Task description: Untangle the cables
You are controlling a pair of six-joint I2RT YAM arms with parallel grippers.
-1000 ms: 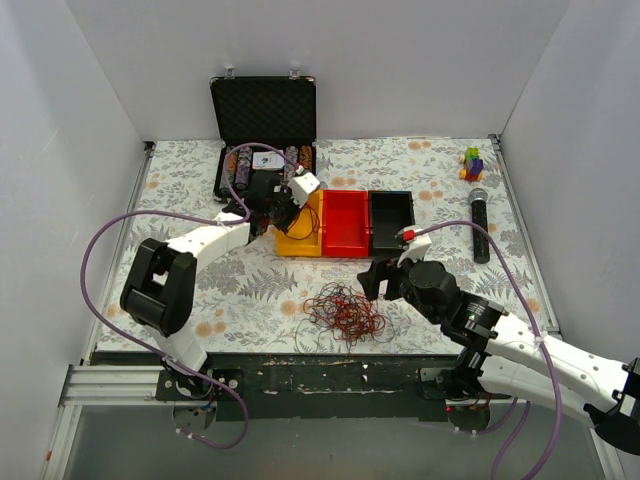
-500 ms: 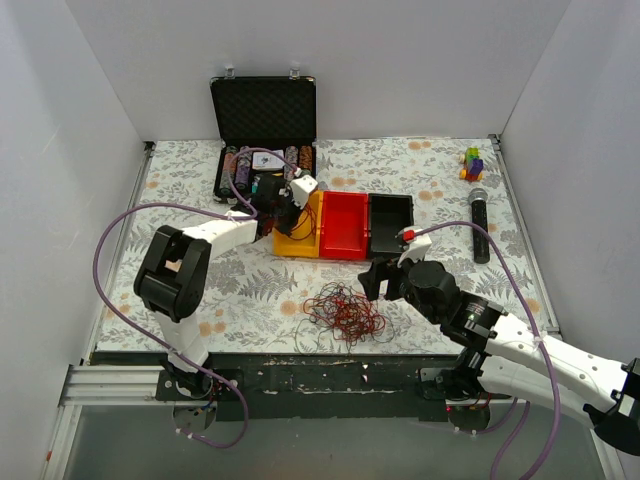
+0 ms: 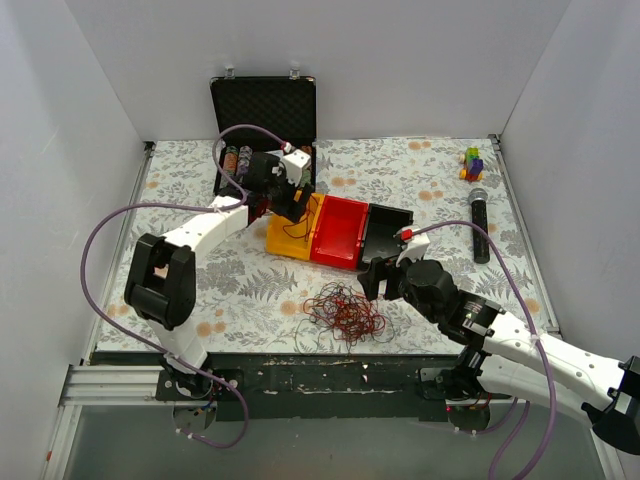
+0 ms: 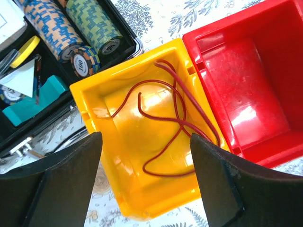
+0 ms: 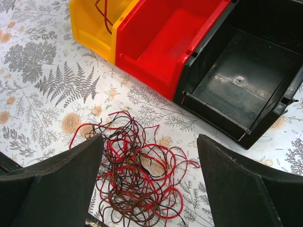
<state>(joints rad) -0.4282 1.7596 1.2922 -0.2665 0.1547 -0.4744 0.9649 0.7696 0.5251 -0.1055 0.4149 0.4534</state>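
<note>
The cables (image 3: 345, 312) lie in a loose nest of red, black and brown wires on the flowered table, near the front edge. My right gripper (image 3: 375, 280) hovers just right of the nest, open; in the right wrist view the cables (image 5: 137, 179) spread between and below its fingers (image 5: 71, 179), untouched. My left gripper (image 3: 288, 205) hangs open over the yellow bin (image 3: 285, 238). In the left wrist view one red cable (image 4: 175, 118) lies loose on the floor of the yellow bin (image 4: 123, 156), between the open left gripper (image 4: 146, 139) fingers, held by nothing.
A red bin (image 3: 338, 232) and a black bin (image 3: 385, 232) adjoin the yellow one, the row skewed. An open black case (image 3: 263, 110) with poker chips (image 4: 90, 28) stands behind. A microphone (image 3: 480, 225) and a small colourful toy (image 3: 471, 162) lie at the right.
My left gripper has opened and drawn back toward the case, leaving the red cable in the yellow bin. The row of bins has turned askew. The right arm stays put.
</note>
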